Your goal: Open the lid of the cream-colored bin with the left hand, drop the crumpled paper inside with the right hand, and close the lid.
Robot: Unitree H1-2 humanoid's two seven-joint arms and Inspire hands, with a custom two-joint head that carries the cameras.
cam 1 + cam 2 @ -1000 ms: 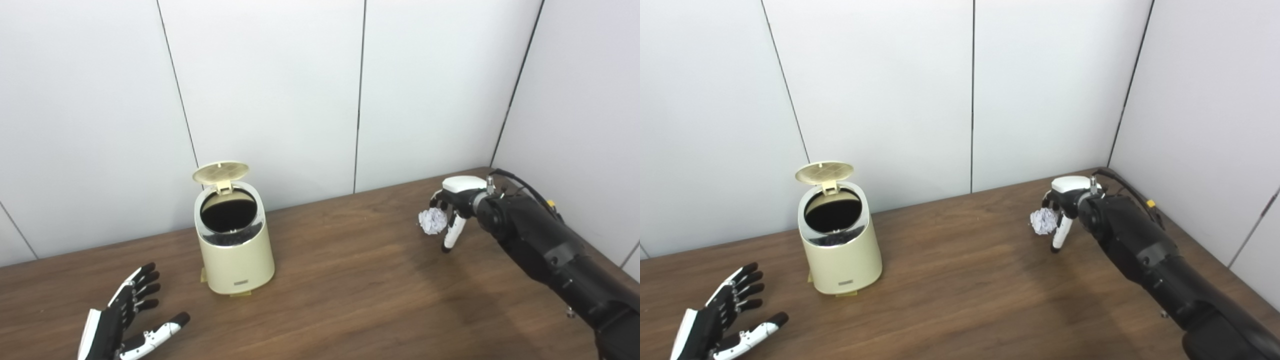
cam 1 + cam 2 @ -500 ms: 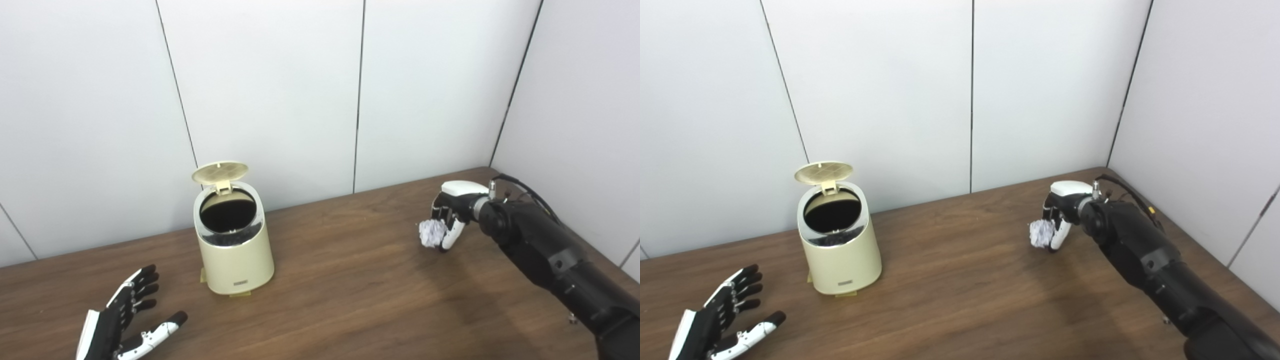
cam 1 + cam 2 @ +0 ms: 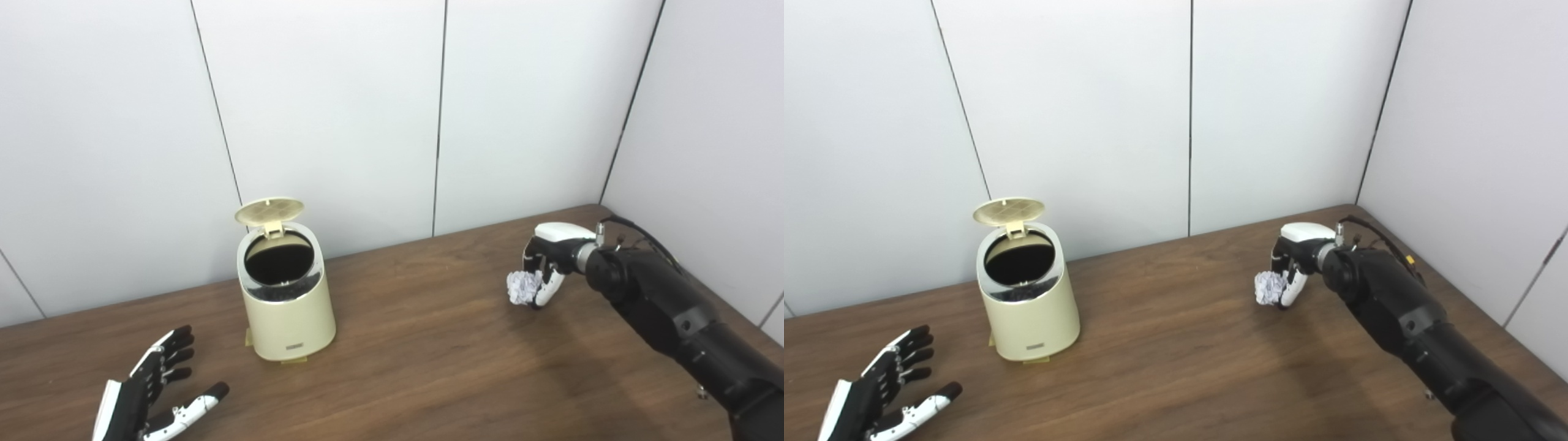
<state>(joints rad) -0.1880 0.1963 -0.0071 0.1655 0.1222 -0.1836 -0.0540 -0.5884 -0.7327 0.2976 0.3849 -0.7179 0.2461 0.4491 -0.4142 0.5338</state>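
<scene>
Left eye view: the right robot hand is closing on the crumpled paper on the surface, well apart from the cream-colored bin, whose lid stands raised. Right eye view: the left robot hand rests spread wide, holding nothing, near the bin.

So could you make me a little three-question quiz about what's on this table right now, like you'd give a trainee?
1. True or false: the lid of the cream-colored bin is standing open.
2. Which hand has its fingers closed on the crumpled paper? A. left hand B. right hand C. neither
3. Fill in: the left hand rests low near the table's front edge with its fingers ____ and nothing in it.

Key:
1. True; the dark inside of the bin shows.
2. C; the right hand is still closing on the paper, far to the right of the bin.
3. Apart (spread).
</scene>
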